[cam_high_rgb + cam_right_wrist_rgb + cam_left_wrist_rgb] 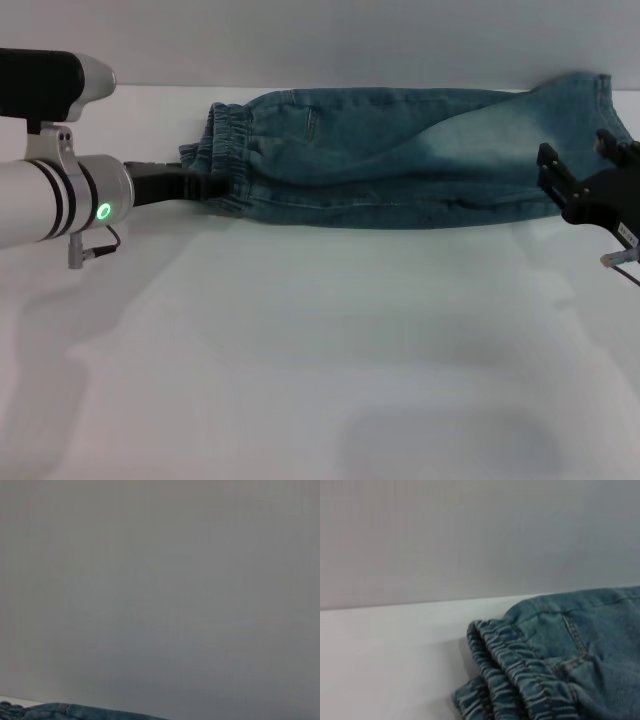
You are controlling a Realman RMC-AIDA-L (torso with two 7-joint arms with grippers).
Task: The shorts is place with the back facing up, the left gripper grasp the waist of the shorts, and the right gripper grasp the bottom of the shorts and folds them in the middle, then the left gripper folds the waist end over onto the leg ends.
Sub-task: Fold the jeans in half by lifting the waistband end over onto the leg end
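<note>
Big white bench (320,360), flat and bare in front, with a grey wall behind it.

Blue denim shorts (400,160) lying flat at the far edge of the bench, close to the wall. Already folded in half the long way, so now a long thin strip. Long side running from the robot's left to its right. Stretchy waistband (225,150) at the left end, bunched and wrinkly, seen close up in the left wrist view (520,675). Leg ends (580,100) at the right end, with the far corner curled up a bit. Small pocket slit facing up near the waist.

Left hand (205,187), black, reaching in low from the left side, touching the near corner of the waistband. Wide open at the cloth there, fingers mostly hidden by it.

Right hand (590,180), black, by the leg ends at the right edge, fingers spread wide, holding nothing, tips over the cloth's near edge.
</note>
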